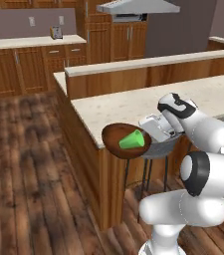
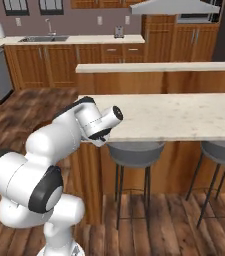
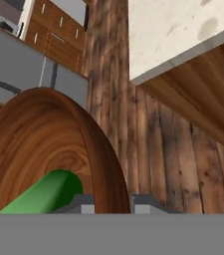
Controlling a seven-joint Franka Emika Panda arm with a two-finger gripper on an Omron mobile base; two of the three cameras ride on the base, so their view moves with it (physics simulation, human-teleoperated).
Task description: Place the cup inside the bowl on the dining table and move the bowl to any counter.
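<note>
My gripper (image 1: 147, 142) is shut on the rim of the dark brown wooden bowl (image 1: 117, 141) and holds it tilted in the air, just off the end corner of the dining table (image 1: 133, 104). The bright green cup (image 1: 132, 140) lies on its side inside the bowl. In the hand view the bowl (image 3: 44, 134) stands on edge with its rim pinched between my gripper (image 3: 111, 204) fingertips. The cup (image 3: 46, 193) rests low in it. The table's corner (image 3: 173, 30) is off to the upper right, with wooden floor beneath. In the right base view my arm hides the bowl beside the table (image 2: 184, 117).
Grey stools (image 1: 158, 148) (image 2: 134, 150) stand under the table's near side. A raised wood-fronted ledge (image 1: 148, 62) (image 2: 159, 67) runs behind the table. A counter (image 1: 29, 42) (image 2: 59, 39) over brown cabinets lines the back wall across open wooden floor (image 1: 29, 164).
</note>
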